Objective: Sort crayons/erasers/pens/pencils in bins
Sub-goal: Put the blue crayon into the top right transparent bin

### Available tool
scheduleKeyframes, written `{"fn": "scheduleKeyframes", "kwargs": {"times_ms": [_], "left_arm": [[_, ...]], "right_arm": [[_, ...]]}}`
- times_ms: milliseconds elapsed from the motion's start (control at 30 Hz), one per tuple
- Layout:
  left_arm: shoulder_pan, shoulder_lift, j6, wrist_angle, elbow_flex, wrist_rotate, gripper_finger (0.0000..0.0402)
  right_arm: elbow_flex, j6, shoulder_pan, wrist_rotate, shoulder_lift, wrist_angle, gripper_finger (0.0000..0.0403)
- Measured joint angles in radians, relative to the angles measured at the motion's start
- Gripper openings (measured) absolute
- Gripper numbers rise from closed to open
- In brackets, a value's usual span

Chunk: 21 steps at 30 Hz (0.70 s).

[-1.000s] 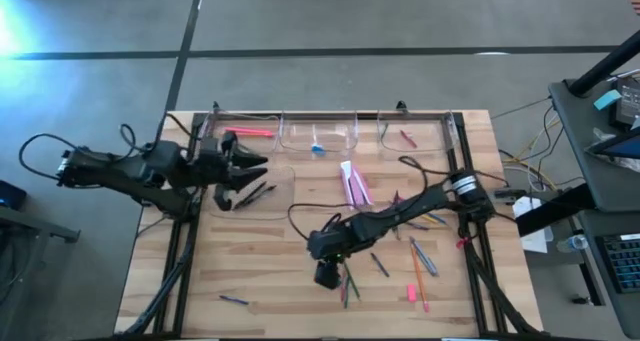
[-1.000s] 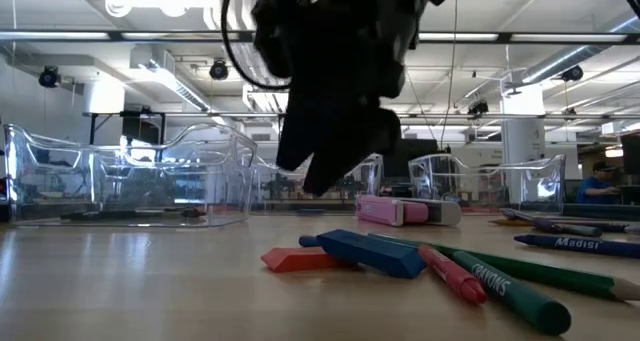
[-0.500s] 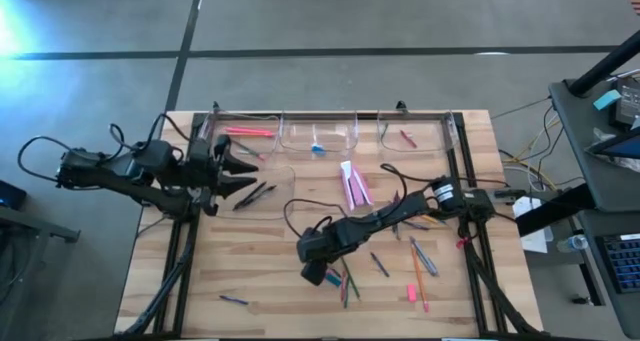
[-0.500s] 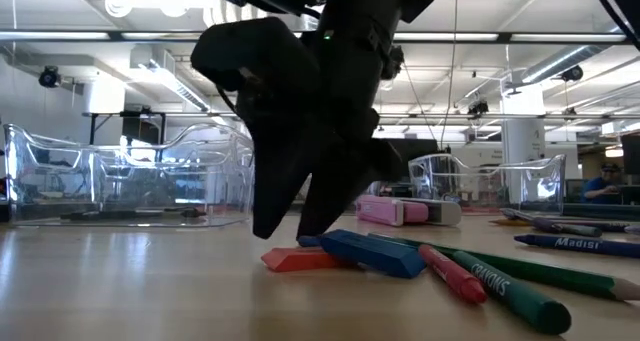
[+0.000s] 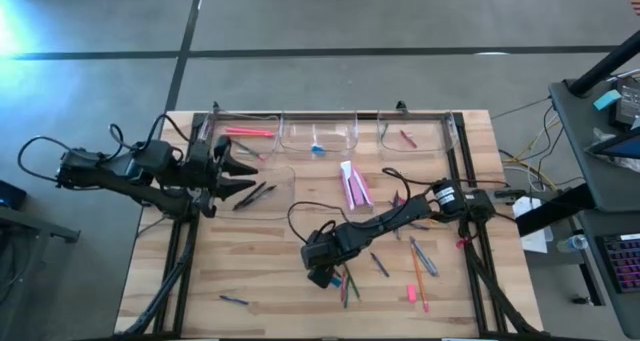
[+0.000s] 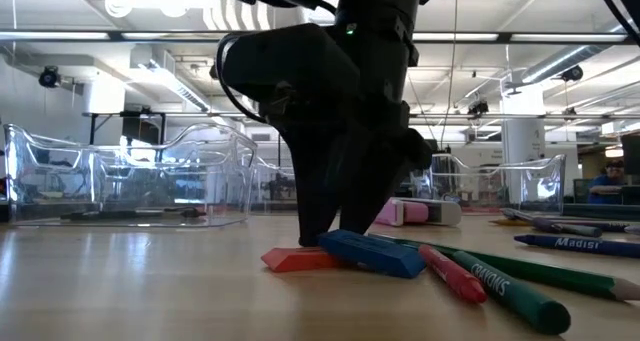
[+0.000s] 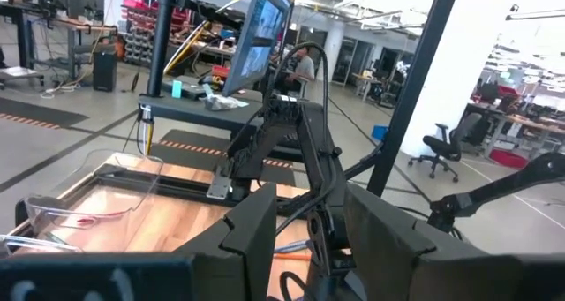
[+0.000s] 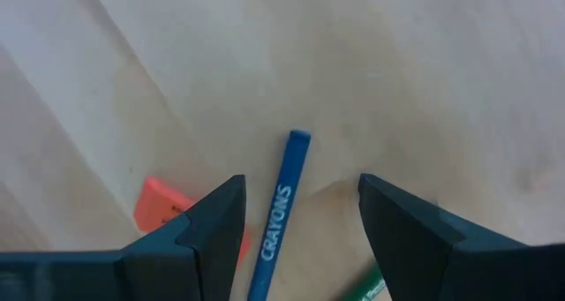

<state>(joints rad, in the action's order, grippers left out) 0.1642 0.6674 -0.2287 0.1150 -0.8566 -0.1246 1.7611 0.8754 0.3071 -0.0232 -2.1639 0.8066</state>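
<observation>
1. My right end effector (image 8: 300, 217) stands partly open and holds nothing, its tips low over the bench (image 5: 260, 271), at about 6 o'clock from the bench's middle in the high view (image 5: 322, 274).
2. Between my two fingers (image 8: 207, 226) lies a blue crayon (image 8: 281, 211) marked "CRAYONS", flat on the wood, its far end reaching past my fingertips.
3. Just beside it, close to one finger, lies a short orange-red piece (image 8: 159, 206); I cannot tell whether it is an eraser or a crayon stub. In the low view it sits at the foot of my end effector (image 6: 300, 258), touching the blue crayon (image 6: 375, 253).
4. A green crayon (image 6: 510, 286) and a red one (image 6: 455, 273) lie at about 3 o'clock from the blue one in the low view.
5. At 12 o'clock from me on the bench lies a pink-and-white stapler; a small pink eraser (image 5: 411, 293) lies at about 4 o'clock.
6. Loose pens and pencils (image 5: 425, 256) are scattered at about 3 o'clock from me.
7. The clear bins (image 5: 320, 136) line the far edge at 12 o'clock; one holds a pink stick (image 5: 250, 132).
8. My left end effector (image 5: 255, 176) hangs at 10 o'clock over a bin (image 5: 285, 176) with dark pens (image 5: 255, 194), fingers partly apart, holding nothing that I can see.
</observation>
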Motion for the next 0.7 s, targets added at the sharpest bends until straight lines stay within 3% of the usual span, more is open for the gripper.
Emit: {"fn": "scheduleKeyframes", "kwargs": {"times_ms": [700], "left_arm": [[0.000,0.003,0.005,-0.001,0.000,0.000,0.0119]], "right_arm": [[0.002,0.008,0.005,-0.001,-0.038,0.006,0.0208]]}}
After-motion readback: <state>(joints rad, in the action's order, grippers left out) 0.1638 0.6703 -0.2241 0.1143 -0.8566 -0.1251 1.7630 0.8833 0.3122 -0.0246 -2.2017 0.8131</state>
